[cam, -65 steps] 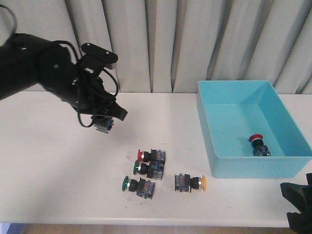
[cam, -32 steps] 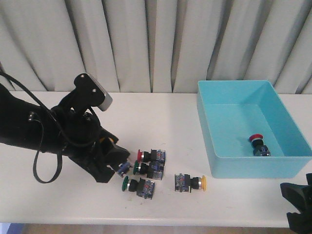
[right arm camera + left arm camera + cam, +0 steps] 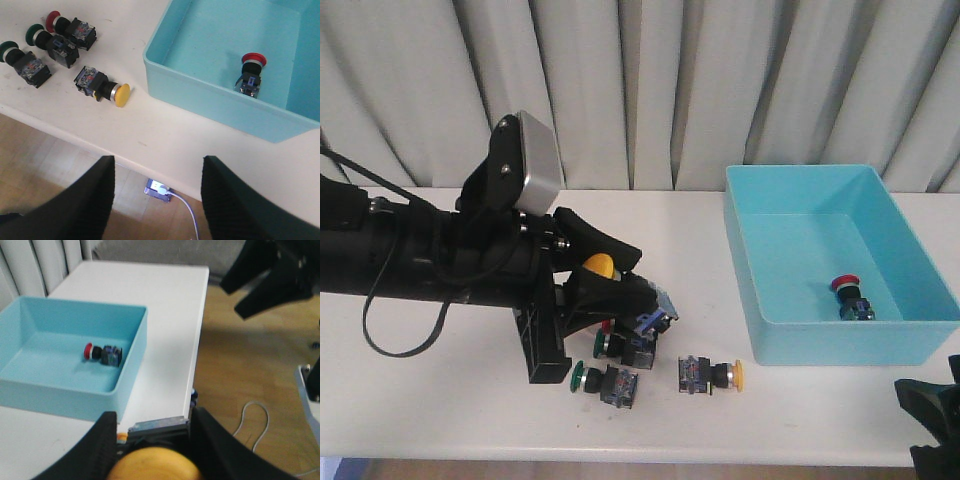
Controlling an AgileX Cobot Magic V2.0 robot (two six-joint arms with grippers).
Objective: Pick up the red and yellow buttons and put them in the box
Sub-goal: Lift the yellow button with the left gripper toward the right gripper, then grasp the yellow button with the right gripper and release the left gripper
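Left hand grasping yellow button — rigid, light; slick cap, so grip black body.

Left arm stretches high across the table, wrist rolled so its camera housing faces up. Left gripper points toward the right side, fingers closed around a yellow-capped switch (blue-marked body sticks out past the fingertips). Right gripper hangs off the table's near edge, fingers spread wide, nothing between them.
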